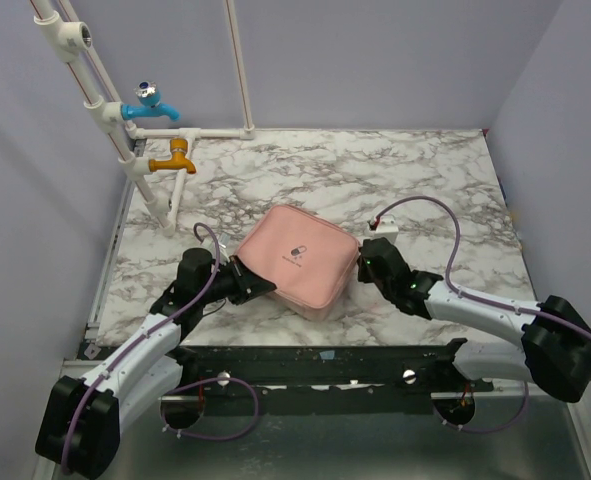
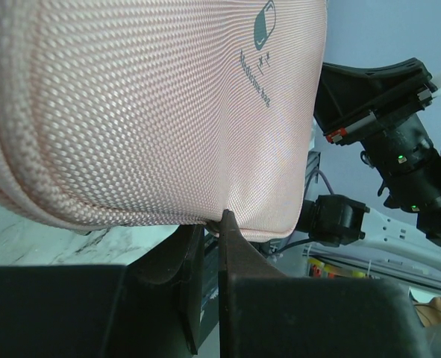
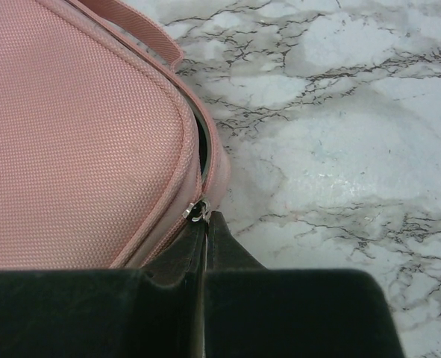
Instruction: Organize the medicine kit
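Top view: the closed medicine kit (image 1: 300, 258) lies mid-worktop (image 1: 395, 180), touched by the left tool (image 1: 260, 285) and the right tool (image 1: 363, 262); the taps (image 1: 173, 157) stand well behind.

Left wrist: the left tool (image 2: 219, 224) pinches the kit's (image 2: 145, 112) edge.

Right wrist: the right tool (image 3: 205, 224) is clamped together, tips at the zipper pull (image 3: 194, 211).

A marble surface (image 1: 425, 170), white with grey veins, is lying under everything. At its far left corner white pipes (image 1: 122, 140) are standing up, and they are carrying a blue tap (image 1: 151, 105) and, just below it, an orange tap (image 1: 173, 158). A small white camera (image 1: 386, 226) with a red spot is sitting on the right arm's wrist. Lilac walls (image 1: 375, 60) are closing the surface in on three sides.
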You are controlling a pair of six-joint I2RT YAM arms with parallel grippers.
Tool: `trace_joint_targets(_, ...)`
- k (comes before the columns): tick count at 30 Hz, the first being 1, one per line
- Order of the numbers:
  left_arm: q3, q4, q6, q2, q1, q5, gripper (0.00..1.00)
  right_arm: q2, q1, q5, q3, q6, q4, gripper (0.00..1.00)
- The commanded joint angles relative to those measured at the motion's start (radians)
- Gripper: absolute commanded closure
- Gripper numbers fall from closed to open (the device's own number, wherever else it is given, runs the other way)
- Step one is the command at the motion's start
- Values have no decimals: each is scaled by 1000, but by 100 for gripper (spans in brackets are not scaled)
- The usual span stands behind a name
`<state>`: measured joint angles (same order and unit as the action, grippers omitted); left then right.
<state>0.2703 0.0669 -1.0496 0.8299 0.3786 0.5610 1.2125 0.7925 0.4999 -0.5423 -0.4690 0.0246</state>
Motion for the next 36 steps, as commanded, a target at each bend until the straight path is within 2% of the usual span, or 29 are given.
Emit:
trace_joint_targets(1, -11, -4, 77, -17, -4, 99, 100, -26, -60, 134, -20, 4, 24, 99)
trace_joint_targets(5, 11, -54, 84, -31, -4, 92, 98, -38, -60, 54, 0, -39, 3, 99)
trace_joint_targets(6, 14, -87, 93, -41, -5, 87, 90, -31, -60, 39, -5, -59, -15, 99)
trace_joint_targets(8, 17, -142, 96, -73, -4, 81, 65, -15, -57, 17, -14, -90, -55, 100)
trace_joint_targets(10, 16, -179, 90, -114, -5, 73, 47, -20, -50, 17, -11, -114, -72, 99)
trace_joint_targets(12, 15, -225, 86, -157, -4, 61, 32, -40, -47, 16, 5, -134, -68, 100)
trace_joint_targets(14, 9, -260, 74, -195, -4, 58, 22, -64, -47, 19, 14, -155, -73, 99)
trace_joint_targets(19, -51, -259, -17, -281, 6, 110, 18, -91, -25, 2, 25, -206, -82, 99)
trace_joint_targets(25, -98, -310, -80, -381, 46, 74, 17, -126, 75, 25, 63, -338, -86, 99)
trace_joint_targets(32, -83, -352, -116, -421, 54, 67, 17, -132, 315, 159, 93, -573, -110, 99)
trace_joint_targets(36, -72, -396, -127, -445, 64, 67, 16, -41, 482, 268, 36, -665, -105, 99)
